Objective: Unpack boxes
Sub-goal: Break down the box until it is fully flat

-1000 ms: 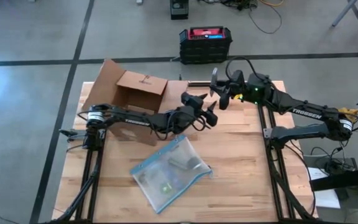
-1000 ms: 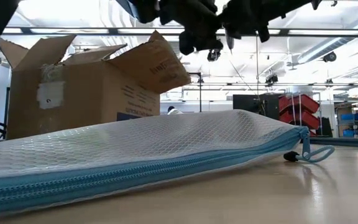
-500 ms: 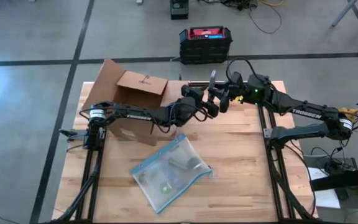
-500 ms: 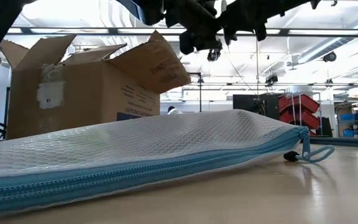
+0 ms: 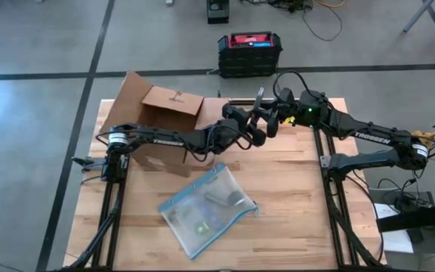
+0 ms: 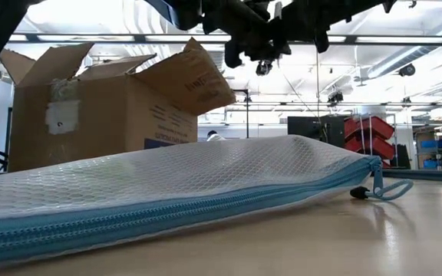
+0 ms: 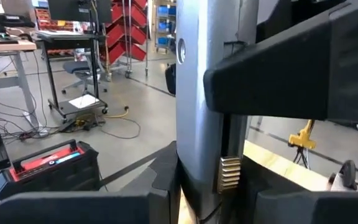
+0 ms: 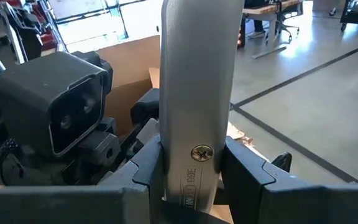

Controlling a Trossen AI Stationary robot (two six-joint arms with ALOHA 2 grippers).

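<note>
I see the brown corrugated cardboard box [image 5: 161, 121] standing at the far left corner of the wooden surface [image 5: 293, 204], flaps splayed open, a torn white patch and dark print on its sides. Both grippers meet above the far edge: my right gripper [image 5: 266, 112] jaws clamp a grey metal tool [image 8: 194, 93], and my left gripper [image 5: 257, 130] jaws close on it too.
</note>
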